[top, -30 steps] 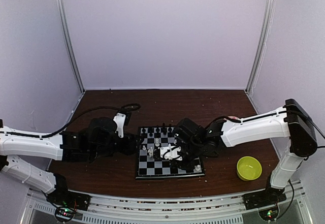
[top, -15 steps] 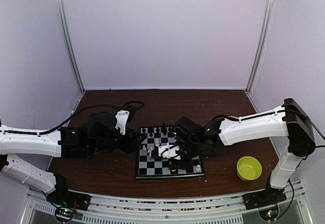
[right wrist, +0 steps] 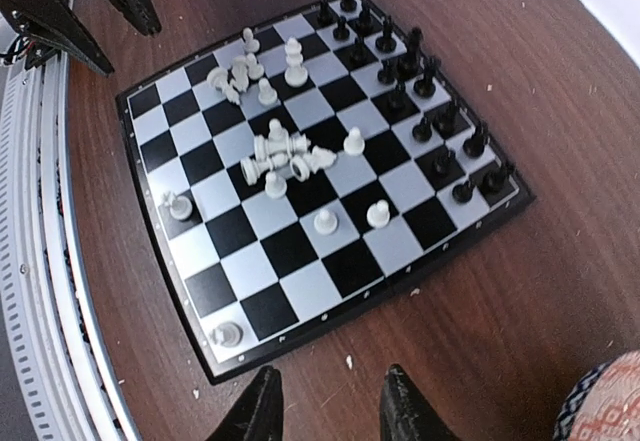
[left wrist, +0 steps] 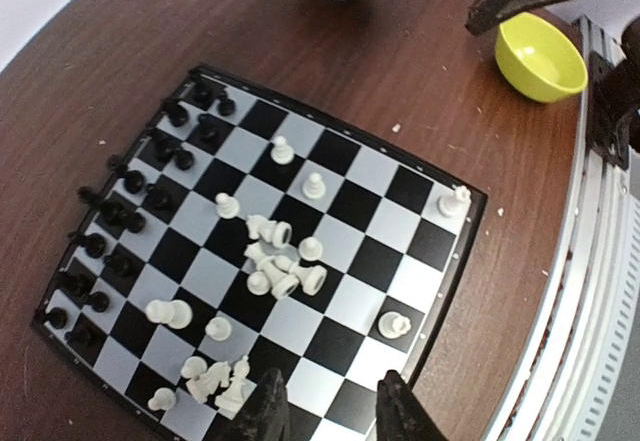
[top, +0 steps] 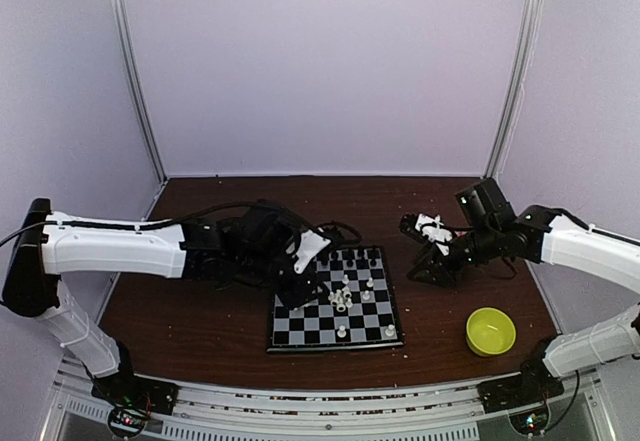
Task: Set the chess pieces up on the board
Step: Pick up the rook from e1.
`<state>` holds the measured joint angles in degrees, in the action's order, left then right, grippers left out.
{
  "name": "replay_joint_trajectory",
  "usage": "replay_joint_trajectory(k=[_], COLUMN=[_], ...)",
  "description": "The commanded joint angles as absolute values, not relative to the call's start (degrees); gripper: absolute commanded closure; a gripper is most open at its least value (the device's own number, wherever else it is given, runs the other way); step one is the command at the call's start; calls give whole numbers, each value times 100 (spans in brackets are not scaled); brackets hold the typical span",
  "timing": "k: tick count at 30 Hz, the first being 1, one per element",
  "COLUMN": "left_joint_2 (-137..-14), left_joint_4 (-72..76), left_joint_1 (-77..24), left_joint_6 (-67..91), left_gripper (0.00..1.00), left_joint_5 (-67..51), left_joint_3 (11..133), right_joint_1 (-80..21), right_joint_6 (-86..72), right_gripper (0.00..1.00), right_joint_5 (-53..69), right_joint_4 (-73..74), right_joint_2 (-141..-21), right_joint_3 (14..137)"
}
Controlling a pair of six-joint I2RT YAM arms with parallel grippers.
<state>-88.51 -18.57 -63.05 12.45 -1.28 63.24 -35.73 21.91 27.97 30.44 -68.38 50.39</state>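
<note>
Left gripper (left wrist: 328, 393) hangs over the board's (left wrist: 420, 186) left edge, jaws partly apart, nothing between them. Right gripper (right wrist: 325, 386) sits off the board's right side, likewise part open and empty. Black pieces (left wrist: 130, 206) line the board's far edge. White pieces (left wrist: 283, 266) mostly stand scattered, a few toppled in a heap at board centre, with a second cluster by the left edge. The left arm is the nearer to both. The fallen pieces' long axes appear mixed, but they are too small to confirm.

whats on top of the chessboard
The board carries black pieces in two rows along one edge and white pieces scattered, several toppled in a central heap. The left gripper hangs over another edge, hiding part of it in the top view.
</note>
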Motion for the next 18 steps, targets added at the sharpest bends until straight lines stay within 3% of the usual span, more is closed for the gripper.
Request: replay_joint_trajectory(k=[1, 18], left_joint_2=[-9357, -11204], left_joint_4=[-2556, -3650], left_joint_1=[-6293, -6574], left_joint_6=[441, 46], left_gripper=[70, 67], left_joint_5=[-1104, -1272], left_joint_3=[6922, 8580], right_joint_1=[-3183, -2762], right_joint_6=[1871, 2149], right_gripper=[67, 66], right_joint_5=[3173, 2526], right_joint_4=[2774, 2514], right_joint_2=[-6371, -6539], right_joint_3=[4427, 4510])
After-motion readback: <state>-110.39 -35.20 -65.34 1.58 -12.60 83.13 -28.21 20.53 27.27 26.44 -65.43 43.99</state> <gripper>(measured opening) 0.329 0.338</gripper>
